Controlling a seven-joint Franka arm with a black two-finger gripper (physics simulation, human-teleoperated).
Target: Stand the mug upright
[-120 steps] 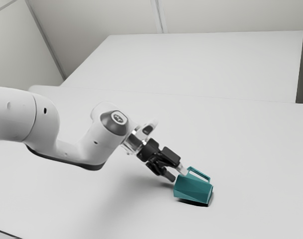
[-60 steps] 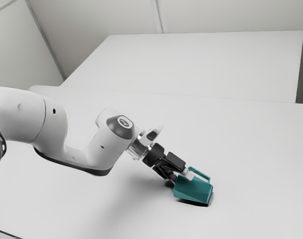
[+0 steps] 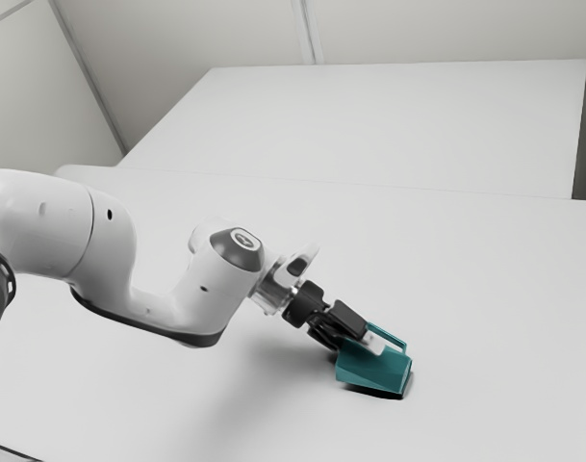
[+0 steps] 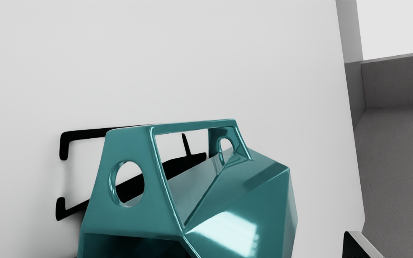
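Observation:
The teal, faceted mug (image 3: 374, 370) lies on its side on the white table, its handle (image 3: 388, 335) uppermost. My gripper (image 3: 355, 350) is at the mug's end toward the exterior view's left, one pale fingertip overlapping its upper part and the other finger partly hidden by it. In the wrist view the mug (image 4: 228, 208) has its dark mouth toward my hand. The gripper (image 4: 206, 251) stands open there, with a gap between the mug's side and the visible fingertip (image 4: 360, 247); the other fingertip cannot be made out.
The white tabletop (image 3: 495, 289) surrounds the mug, and black shadows lie beside it. A raised white surface (image 3: 398, 125) stands farther back. In the wrist view, the table's edge runs beyond the mug, with a grey floor (image 4: 400, 161) past it.
My hand has moved toward the exterior view's right and slightly down, bringing the fingers from just short of the mug to overlapping its near end. The mug has not moved.

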